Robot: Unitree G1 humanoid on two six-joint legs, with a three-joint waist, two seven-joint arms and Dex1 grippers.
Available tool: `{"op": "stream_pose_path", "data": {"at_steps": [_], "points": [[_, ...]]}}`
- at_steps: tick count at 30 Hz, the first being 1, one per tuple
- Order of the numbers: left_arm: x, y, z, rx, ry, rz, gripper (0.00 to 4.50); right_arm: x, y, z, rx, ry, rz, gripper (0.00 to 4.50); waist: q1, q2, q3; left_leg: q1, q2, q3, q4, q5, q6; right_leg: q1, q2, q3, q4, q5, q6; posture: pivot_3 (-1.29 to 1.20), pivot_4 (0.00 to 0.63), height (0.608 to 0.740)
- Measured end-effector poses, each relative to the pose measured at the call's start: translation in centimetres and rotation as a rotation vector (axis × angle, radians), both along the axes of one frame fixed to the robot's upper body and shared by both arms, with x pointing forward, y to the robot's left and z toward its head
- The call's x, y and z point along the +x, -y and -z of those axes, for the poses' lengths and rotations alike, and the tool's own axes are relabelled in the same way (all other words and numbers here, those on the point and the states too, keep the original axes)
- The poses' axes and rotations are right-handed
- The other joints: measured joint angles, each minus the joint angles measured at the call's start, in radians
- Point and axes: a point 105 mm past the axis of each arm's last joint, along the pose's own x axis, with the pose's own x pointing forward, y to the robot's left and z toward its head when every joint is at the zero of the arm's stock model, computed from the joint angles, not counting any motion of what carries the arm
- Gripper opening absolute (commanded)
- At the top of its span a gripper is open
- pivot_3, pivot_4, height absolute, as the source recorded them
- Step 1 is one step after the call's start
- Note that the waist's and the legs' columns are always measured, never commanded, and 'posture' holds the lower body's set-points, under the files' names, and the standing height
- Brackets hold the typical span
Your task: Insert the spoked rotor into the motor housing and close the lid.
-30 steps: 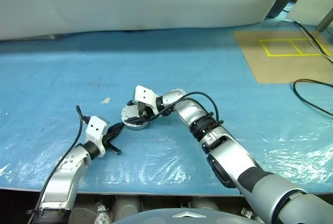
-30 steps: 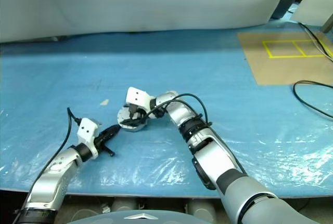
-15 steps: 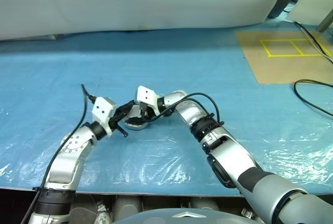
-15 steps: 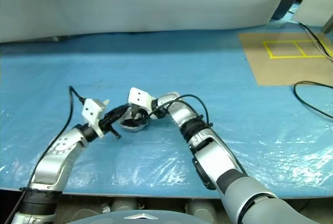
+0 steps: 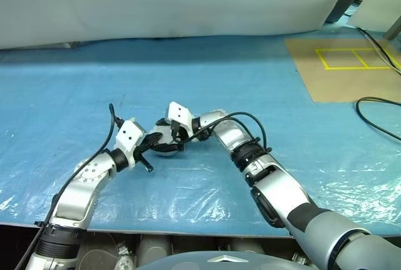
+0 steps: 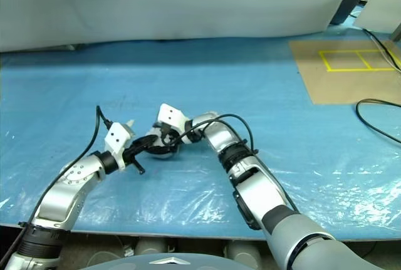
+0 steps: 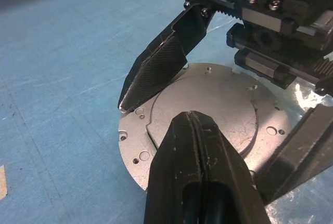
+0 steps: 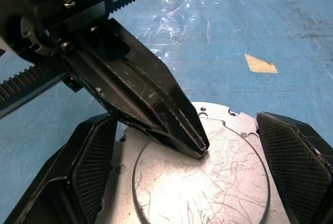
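Most of what you see is the blue plastic sheet [image 5: 263,82], broad and bare around the work, with a brown board [image 5: 338,63] marked with yellow lines far off to the right and a black cable [image 5: 376,110] near that edge. Mid-sheet lies the motor housing [image 7: 208,104], flat, its round silver lid face up and its axis upright; you cannot see its windings or the rotor. Your right gripper [image 8: 192,177] stands wide, one finger [image 8: 93,167] on either side of the disc's rim, gripping nothing clearly. Your left gripper [image 7: 193,130] is pressed closed, empty, its tip over the lid's centre; contact is hard to judge.
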Motion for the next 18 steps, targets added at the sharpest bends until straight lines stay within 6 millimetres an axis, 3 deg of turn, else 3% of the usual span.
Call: {"op": "stream_pose_path", "data": {"at_steps": [7, 11, 18], "points": [[-0.2, 0.2, 0.0, -0.02, -0.003, 0.003, 0.0, -0.5, 1.6, -0.4, 0.049, 0.013, -0.065, 4.48, 0.009, -0.001, 0.001, -0.004, 0.0, 0.0, 0.0, 0.0, 0.0, -0.003, 0.0, 0.0, 0.0, 0.0, 0.001, 0.0, 0.15, 0.74], [-0.1, 0.2, 0.0, -0.021, -0.002, 0.003, 0.0, 0.1, 2.6, -0.5, 0.065, 0.015, -0.028, 4.48, 0.009, -0.001, 0.001, -0.005, 0.0, 0.0, 0.0, 0.0, 0.0, -0.004, 0.001, -0.001, 0.0, 0.0, 0.001, 0.0, 0.15, 0.74], [-0.1, 0.2, 0.0, -0.022, 0.0, 0.004, 0.0, 2.4, 4.5, -0.1, 0.094, -0.25, 0.207, 4.48, 0.011, -0.002, 0.001, -0.003, 0.0, 0.0, 0.0, 0.0, 0.0, -0.002, 0.001, -0.001, 0.0, 0.0, 0.0, 0.0, 0.15, 0.74]]}}
